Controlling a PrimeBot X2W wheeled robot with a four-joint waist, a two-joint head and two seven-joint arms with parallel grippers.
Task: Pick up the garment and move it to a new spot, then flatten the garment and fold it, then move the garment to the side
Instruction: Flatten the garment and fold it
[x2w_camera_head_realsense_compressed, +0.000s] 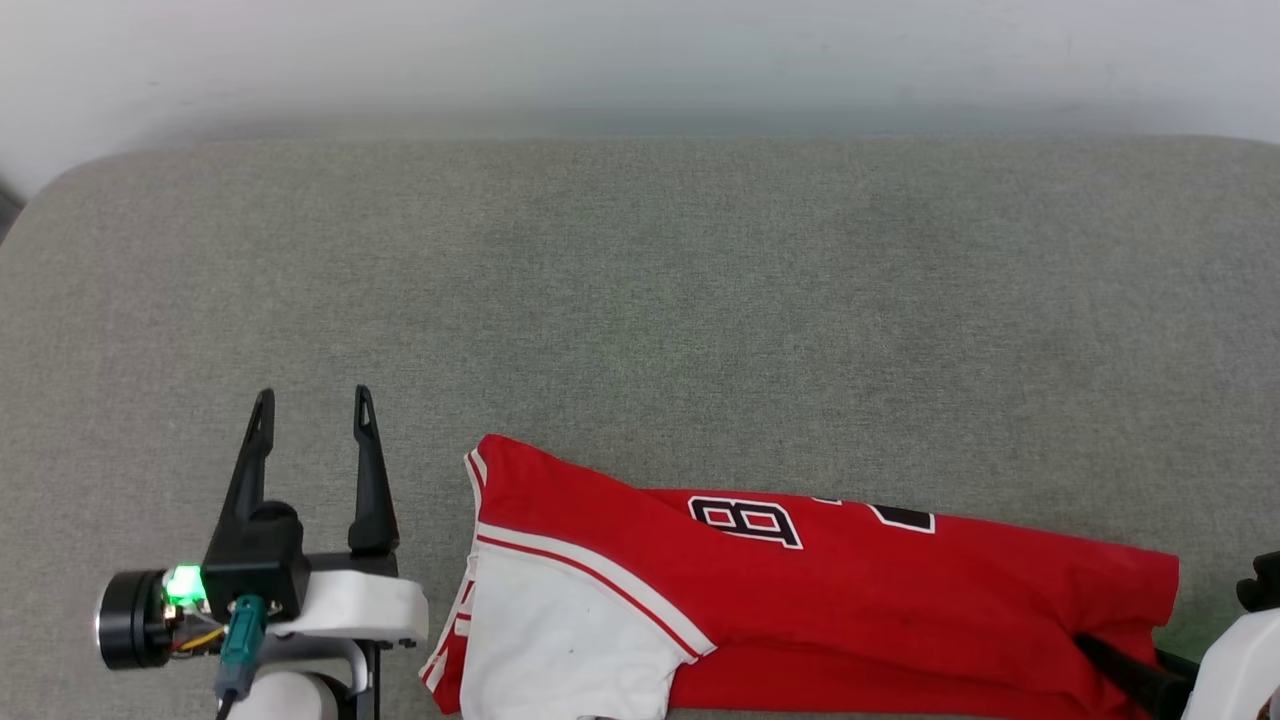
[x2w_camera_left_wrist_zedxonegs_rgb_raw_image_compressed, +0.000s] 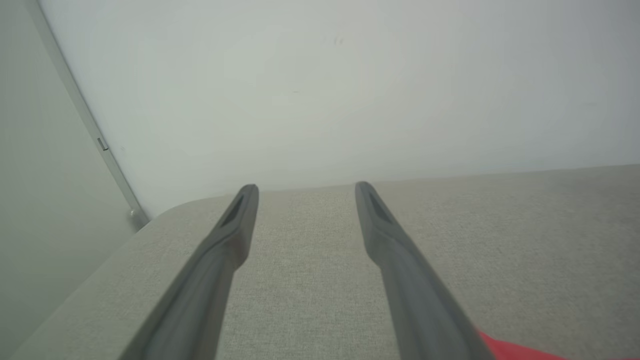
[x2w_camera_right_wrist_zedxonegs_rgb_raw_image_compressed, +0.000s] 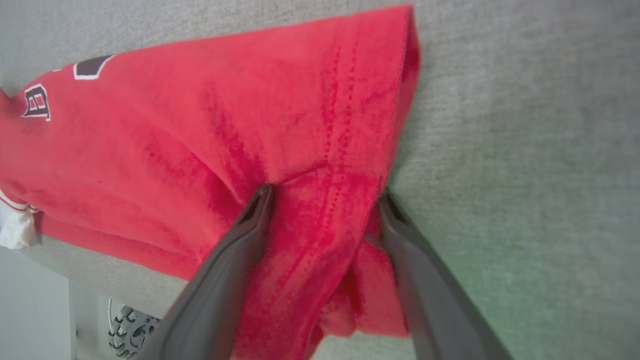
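The garment (x2w_camera_head_realsense_compressed: 850, 590), a bright red jersey with a white sleeve panel and black white-outlined numerals, lies stretched along the near edge of the grey cushion (x2w_camera_head_realsense_compressed: 640, 300). My right gripper (x2w_camera_right_wrist_zedxonegs_rgb_raw_image_compressed: 325, 195) is open at its right end. Its fingers straddle a bunched fold of the red hem (x2w_camera_right_wrist_zedxonegs_rgb_raw_image_compressed: 320, 225) and one finger (x2w_camera_head_realsense_compressed: 1125, 672) lies on the fabric. My left gripper (x2w_camera_head_realsense_compressed: 313, 395) stands open and empty over bare cushion, just left of the jersey's striped sleeve edge. From the left wrist, my left gripper (x2w_camera_left_wrist_zedxonegs_rgb_raw_image_compressed: 306, 188) points at the wall, with a red corner of the garment (x2w_camera_left_wrist_zedxonegs_rgb_raw_image_compressed: 510, 350) at the bottom right.
A pale wall (x2w_camera_head_realsense_compressed: 640, 60) rises behind the cushion. The cushion's rounded left corner (x2w_camera_left_wrist_zedxonegs_rgb_raw_image_compressed: 150, 220) is near my left gripper. Broad bare fabric spreads beyond the jersey. Below the near edge a small wheel (x2w_camera_right_wrist_zedxonegs_rgb_raw_image_compressed: 125, 335) stands on the floor.
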